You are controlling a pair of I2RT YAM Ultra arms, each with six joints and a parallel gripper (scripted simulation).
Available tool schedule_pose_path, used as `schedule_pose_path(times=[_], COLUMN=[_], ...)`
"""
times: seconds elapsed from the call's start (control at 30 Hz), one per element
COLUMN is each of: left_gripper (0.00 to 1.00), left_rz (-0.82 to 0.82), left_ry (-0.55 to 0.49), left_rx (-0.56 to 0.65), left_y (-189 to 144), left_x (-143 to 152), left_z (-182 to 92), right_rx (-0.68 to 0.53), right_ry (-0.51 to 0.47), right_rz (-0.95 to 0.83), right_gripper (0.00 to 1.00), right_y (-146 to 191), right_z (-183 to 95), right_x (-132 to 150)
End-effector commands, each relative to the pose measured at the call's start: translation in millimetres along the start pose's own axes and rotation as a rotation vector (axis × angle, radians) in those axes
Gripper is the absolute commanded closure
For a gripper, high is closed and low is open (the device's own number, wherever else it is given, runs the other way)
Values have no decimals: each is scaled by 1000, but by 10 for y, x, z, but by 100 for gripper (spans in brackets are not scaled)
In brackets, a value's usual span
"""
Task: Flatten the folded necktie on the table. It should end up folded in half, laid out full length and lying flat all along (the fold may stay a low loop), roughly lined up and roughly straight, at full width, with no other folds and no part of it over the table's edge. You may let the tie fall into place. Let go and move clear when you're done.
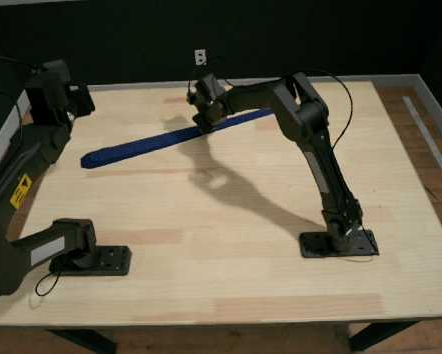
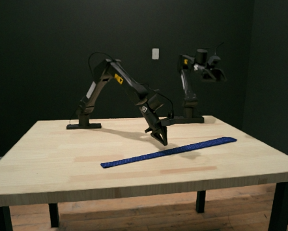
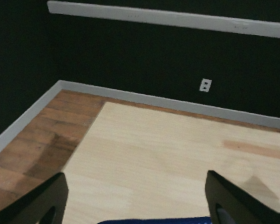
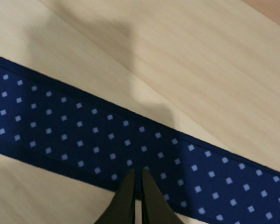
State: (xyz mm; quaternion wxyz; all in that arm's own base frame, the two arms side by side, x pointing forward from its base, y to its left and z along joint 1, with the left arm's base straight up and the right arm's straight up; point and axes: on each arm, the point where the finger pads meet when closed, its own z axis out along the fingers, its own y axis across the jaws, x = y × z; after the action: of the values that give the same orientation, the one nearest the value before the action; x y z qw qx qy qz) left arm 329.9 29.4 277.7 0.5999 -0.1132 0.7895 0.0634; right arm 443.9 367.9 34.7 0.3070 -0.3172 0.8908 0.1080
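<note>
The blue dotted necktie (image 1: 150, 145) (image 2: 199, 145) (image 4: 71, 117) lies flat and nearly straight on the table, one layer on the other; at its wide, pointed end the two tips nearly line up. A strip of the tie (image 3: 156, 220) shows at the bottom of the left wrist view. My left gripper (image 1: 88, 100) (image 2: 221, 79) (image 3: 136, 180) is open and empty, high above the table near the wide end. My right gripper (image 1: 202, 131) (image 2: 166, 144) (image 4: 138, 177) is shut with nothing seen between its fingers, just above the tie's middle. In the top view my right arm hides part of the tie.
The wooden table (image 1: 210, 280) (image 2: 55, 176) carries both arm bases, the left one (image 1: 115, 260) and the right one (image 1: 310, 245). The whole visible tie lies inside the table's edges. My right arm reaches across over the tie's narrower half in the top view.
</note>
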Motion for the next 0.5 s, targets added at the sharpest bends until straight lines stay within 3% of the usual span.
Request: schedule_pose_path(times=[0.0, 0.47], left_gripper=[24, 16], left_rz=[12, 42], left_ry=[-60, -155], left_rx=[46, 145], left_y=[-76, -259], left_x=[-302, -786], left_z=[21, 57], right_rx=[-5, -5], right_ry=[-35, -35], right_rz=[-2, -2], right_gripper=[96, 96], right_y=[-3, -3], right_z=[-133, -133], right_x=[-186, -186])
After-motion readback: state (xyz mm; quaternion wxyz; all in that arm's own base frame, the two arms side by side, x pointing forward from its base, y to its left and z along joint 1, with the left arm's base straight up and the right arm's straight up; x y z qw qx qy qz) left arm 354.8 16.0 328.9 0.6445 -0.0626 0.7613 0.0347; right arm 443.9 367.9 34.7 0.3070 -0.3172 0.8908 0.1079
